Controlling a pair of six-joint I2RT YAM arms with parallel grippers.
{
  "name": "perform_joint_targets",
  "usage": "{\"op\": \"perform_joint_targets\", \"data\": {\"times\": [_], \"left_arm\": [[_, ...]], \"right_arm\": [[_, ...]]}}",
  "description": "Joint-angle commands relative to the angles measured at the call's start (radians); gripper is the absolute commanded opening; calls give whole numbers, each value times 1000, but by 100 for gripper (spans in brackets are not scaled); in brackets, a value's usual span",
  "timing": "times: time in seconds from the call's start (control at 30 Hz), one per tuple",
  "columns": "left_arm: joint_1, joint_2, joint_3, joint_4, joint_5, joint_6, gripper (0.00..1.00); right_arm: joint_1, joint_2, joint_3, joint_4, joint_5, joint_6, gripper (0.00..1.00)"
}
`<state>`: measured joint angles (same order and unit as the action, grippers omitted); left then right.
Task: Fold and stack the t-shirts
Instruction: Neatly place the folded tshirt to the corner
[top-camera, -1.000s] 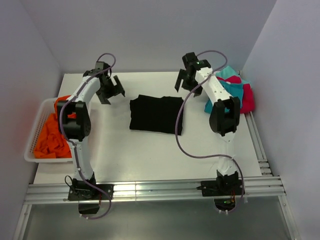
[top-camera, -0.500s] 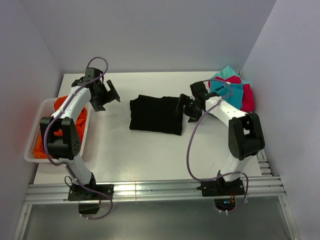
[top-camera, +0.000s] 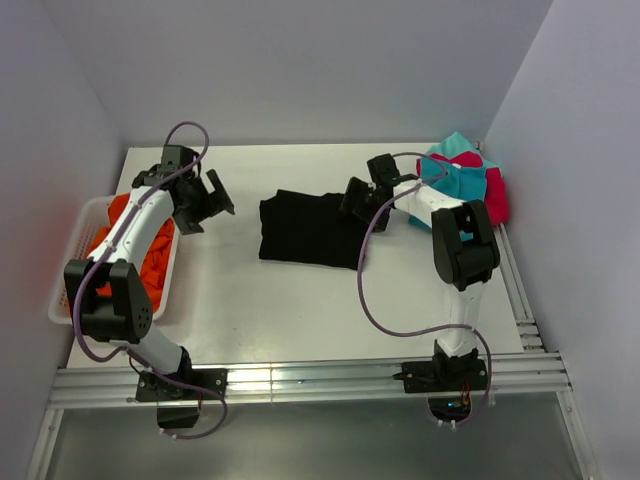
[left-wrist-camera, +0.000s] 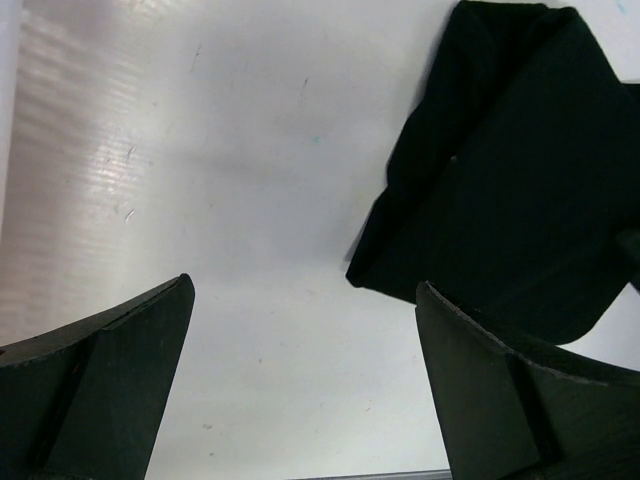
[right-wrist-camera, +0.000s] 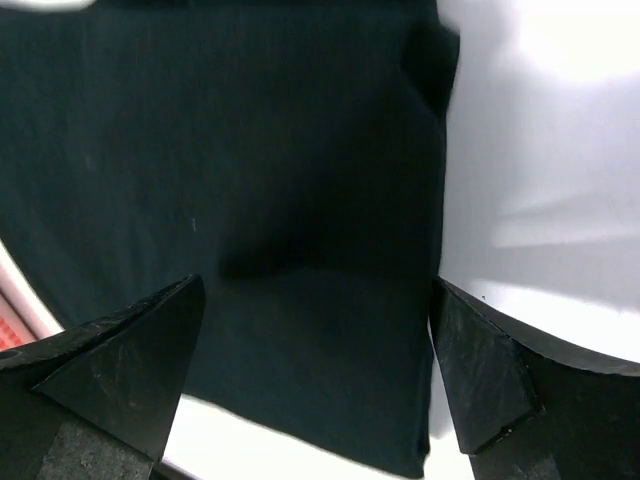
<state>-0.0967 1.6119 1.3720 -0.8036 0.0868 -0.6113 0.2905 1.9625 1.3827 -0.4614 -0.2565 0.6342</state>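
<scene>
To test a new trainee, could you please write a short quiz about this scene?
1. True or false: the black t-shirt lies folded on the table, in neither hand's grip.
2. Where is the orange cloth? A the white basket; B the table's middle; C the far right corner.
3. Fill in: the left hand and right hand both have jaws ____.
Key: 1 true; 2 A; 3 open.

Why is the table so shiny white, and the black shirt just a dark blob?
Left wrist view: glare streaks the table at upper left, and the black shirt shows folds. Right wrist view: the table washes out white at upper right, and the shirt is too dark for detail. Top external view: even light, shine only on the near metal rail.
</scene>
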Motion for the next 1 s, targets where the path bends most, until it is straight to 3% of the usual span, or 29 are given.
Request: {"op": "perform_joint_targets", "data": {"times": [0.0, 0.1, 0.2, 0.3, 0.33, 0.4, 0.43, 0.67, 0.97], "left_arm": [[-3, -58, -11, -35, -38, 21, 99], [-1, -69, -1, -62, -67, 30, 99], [-1, -87, 4, -81, -81, 38, 99], [8, -112, -7, -86, -78, 35, 99], [8, -119, -19, -82, -75, 30, 99], [9, -133, -42, -72, -68, 28, 100], [9, -136, -51, -69, -67, 24, 99], [11, -159, -106, -28, -44, 7, 99], [11, -191, -206, 64, 8, -27, 99]], "right_arm": [[9, 50, 52, 50, -7, 48, 98], [22, 91, 61, 69, -9, 71, 93], [33, 122, 70, 82, -10, 82, 81], [42, 151, 96, 78, -12, 78, 63], [45, 168, 113, 70, -15, 73, 50], [52, 194, 147, 55, -15, 65, 34], [55, 202, 157, 49, -4, 64, 0], [56, 207, 268, -66, 69, 9, 0], [0, 180, 653, -400, 212, -70, 0]]}}
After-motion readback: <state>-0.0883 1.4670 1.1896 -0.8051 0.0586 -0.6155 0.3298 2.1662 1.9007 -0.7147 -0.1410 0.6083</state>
